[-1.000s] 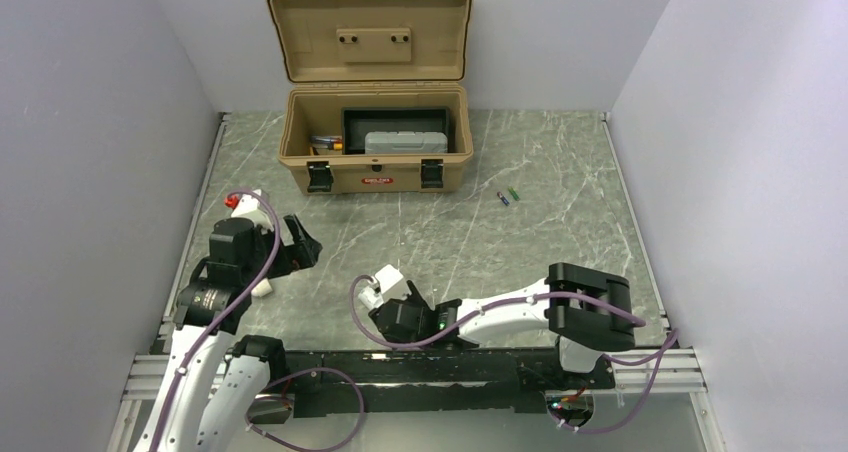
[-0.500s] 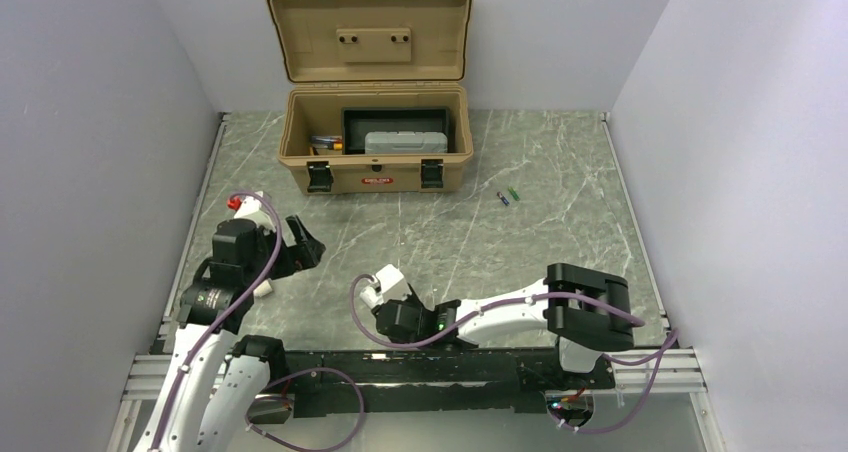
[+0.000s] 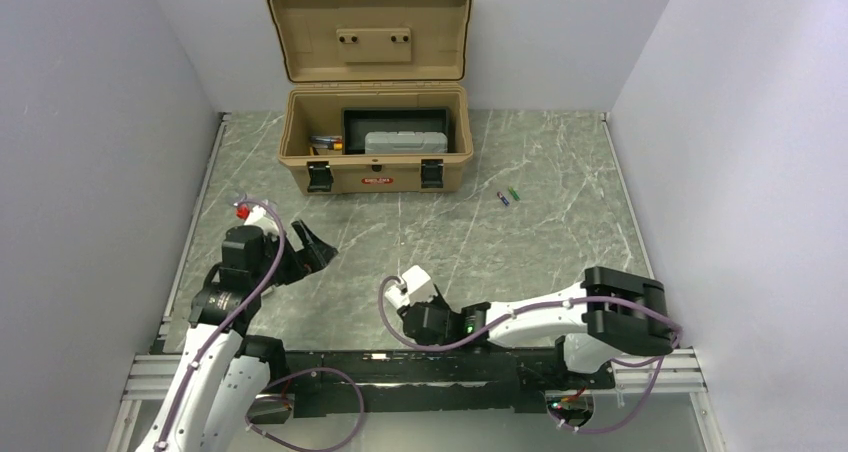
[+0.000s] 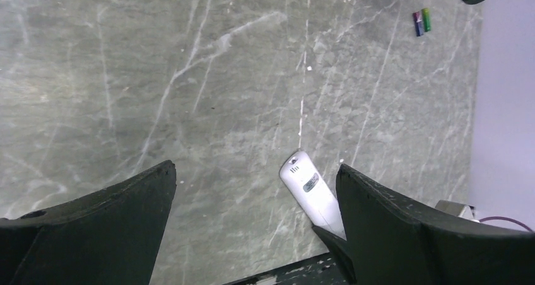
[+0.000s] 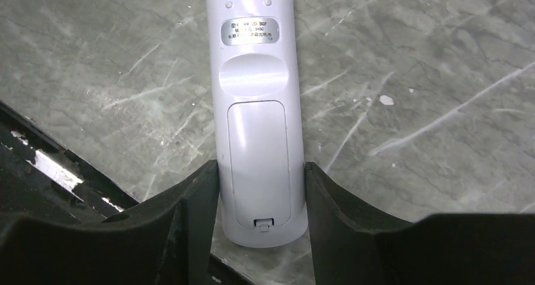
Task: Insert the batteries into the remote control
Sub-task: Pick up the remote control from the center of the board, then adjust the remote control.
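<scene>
The remote control (image 5: 255,108) is a slim white bar lying back side up, its battery cover closed. My right gripper (image 5: 260,165) is shut on its lower end, low over the table near the front edge (image 3: 408,307). The remote also shows in the left wrist view (image 4: 308,190); in the top view my right wrist hides it. The purple battery (image 3: 504,198) and green battery (image 3: 514,194) lie side by side on the table right of the toolbox, far from both grippers, and also show in the left wrist view (image 4: 421,21). My left gripper (image 3: 318,247) is open and empty (image 4: 255,167), left of the remote.
An open tan toolbox (image 3: 375,172) stands at the back centre, with a grey case (image 3: 405,142) and small items inside. Grey walls close in the left, right and back. A black rail (image 3: 420,367) runs along the table's near edge.
My right gripper has moved to the right along the front edge with the remote in it. My left gripper has shifted to the right, still open.
</scene>
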Controlling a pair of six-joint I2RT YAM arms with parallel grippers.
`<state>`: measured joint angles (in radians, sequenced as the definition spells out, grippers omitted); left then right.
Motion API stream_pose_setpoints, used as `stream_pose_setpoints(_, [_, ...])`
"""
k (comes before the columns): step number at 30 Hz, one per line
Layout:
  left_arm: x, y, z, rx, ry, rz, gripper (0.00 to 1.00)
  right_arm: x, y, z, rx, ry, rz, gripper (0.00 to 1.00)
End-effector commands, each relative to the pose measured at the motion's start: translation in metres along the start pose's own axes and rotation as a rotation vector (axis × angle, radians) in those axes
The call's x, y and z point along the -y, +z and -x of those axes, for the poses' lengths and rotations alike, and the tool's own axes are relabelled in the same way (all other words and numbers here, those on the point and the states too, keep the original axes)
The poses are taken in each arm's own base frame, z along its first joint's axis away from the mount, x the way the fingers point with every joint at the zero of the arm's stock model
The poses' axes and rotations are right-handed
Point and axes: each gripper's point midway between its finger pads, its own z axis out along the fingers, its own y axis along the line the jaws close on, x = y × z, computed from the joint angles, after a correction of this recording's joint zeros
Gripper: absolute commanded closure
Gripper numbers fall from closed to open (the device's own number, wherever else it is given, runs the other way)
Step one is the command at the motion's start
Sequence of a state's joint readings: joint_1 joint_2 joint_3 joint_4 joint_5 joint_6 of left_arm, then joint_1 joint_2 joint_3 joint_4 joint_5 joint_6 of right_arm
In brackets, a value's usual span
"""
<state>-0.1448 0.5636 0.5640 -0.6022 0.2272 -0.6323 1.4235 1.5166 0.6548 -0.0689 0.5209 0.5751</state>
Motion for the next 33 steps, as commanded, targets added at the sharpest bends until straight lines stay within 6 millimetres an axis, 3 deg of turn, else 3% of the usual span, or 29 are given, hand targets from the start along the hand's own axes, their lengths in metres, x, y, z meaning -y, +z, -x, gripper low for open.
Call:
stream_pose_setpoints(1, [0.023, 0.006, 0.001, 0.02, -0.083, -0.132, 0.01, -0.005, -0.011, 0.036, 0.146, 0.075, 0.045, 0.66])
stream_pose_setpoints(11, [0.05, 0.023, -0.024, -0.032, -0.182, -0.231, 0.01, -0.007, -0.019, 0.077, 0.265, 0.172, 0.122, 0.67])
stream_pose_setpoints(23, [0.079, 0.037, -0.047, -0.099, -0.184, -0.278, 0.01, -0.006, -0.033, 0.099, 0.326, 0.232, 0.206, 0.67])
stream_pose_setpoints(33, [0.098, 0.046, -0.049, -0.107, -0.194, -0.302, 0.17, -0.017, -0.046, 0.116, 0.366, 0.237, 0.273, 0.67])
